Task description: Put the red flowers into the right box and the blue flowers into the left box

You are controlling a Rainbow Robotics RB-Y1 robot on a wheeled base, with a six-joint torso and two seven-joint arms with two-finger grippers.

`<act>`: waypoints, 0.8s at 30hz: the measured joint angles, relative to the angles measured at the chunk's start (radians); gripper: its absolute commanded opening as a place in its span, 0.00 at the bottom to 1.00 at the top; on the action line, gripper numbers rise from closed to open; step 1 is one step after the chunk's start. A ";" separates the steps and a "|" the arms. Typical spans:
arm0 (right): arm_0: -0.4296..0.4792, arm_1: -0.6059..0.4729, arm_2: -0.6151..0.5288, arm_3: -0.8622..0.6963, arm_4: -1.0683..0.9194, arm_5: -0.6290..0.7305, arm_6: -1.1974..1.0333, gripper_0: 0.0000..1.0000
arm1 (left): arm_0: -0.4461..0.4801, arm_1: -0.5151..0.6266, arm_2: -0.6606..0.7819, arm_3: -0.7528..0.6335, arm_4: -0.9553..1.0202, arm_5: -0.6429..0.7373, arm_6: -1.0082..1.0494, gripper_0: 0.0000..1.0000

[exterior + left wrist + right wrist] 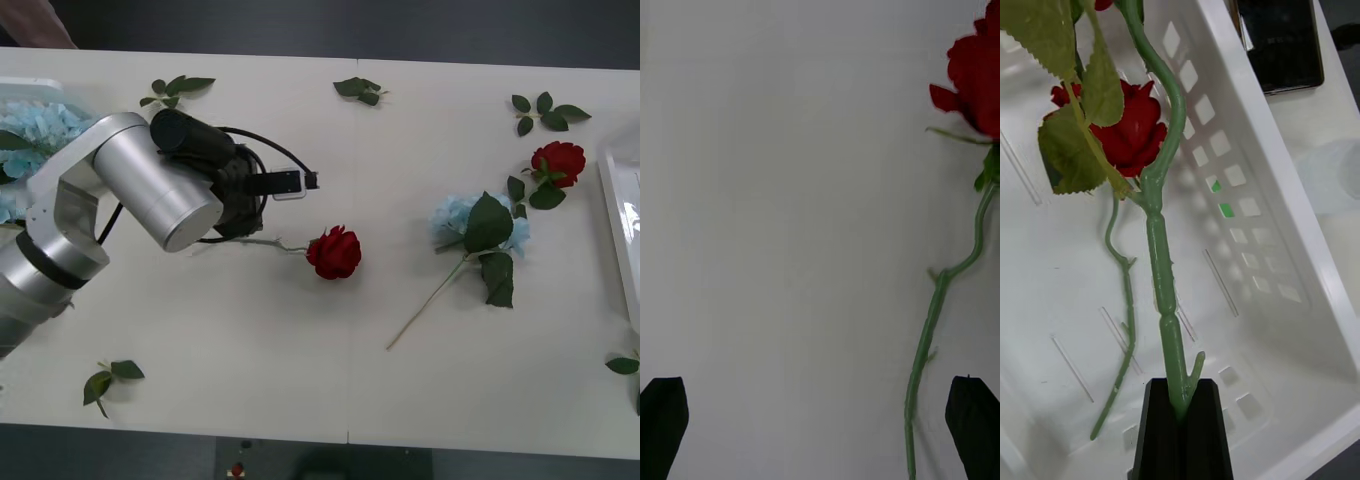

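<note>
Fingers (1196, 427) of our right gripper (1182, 420) pinched a rose stem (1166, 292) over the right box (1300, 195), ready to drop. Our left gripper (820, 427) stood wide beside another rose (334, 252) on the table (300, 360); we judged it must shift across before closing.

Even, bright overhead light washed the white table (300, 330), leaving only faint shadows. The right box (1300, 225) glared pale; nearby leaves looked slightly soft.
</note>
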 measured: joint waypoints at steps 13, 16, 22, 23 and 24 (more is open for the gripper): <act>0.035 0.084 0.032 0.000 0.042 -0.175 0.000 0.76 | -0.046 -0.073 -0.078 0.177 0.058 -0.017 0.000 1.00; 0.035 0.088 0.036 0.000 0.044 -0.184 0.000 0.92 | -0.046 -0.073 -0.088 0.213 0.065 -0.049 0.000 1.00; 0.034 0.088 0.041 -0.002 0.023 -0.157 0.000 0.93 | -0.047 -0.073 -0.154 0.247 0.071 -0.092 0.000 1.00; 0.033 0.088 0.041 -0.007 0.019 -0.142 0.000 0.93 | -0.047 -0.073 -0.157 0.247 0.078 -0.092 0.000 1.00; 0.030 0.088 0.041 -0.015 0.017 -0.119 0.000 0.93 | -0.047 -0.074 -0.160 0.247 0.084 -0.092 0.000 1.00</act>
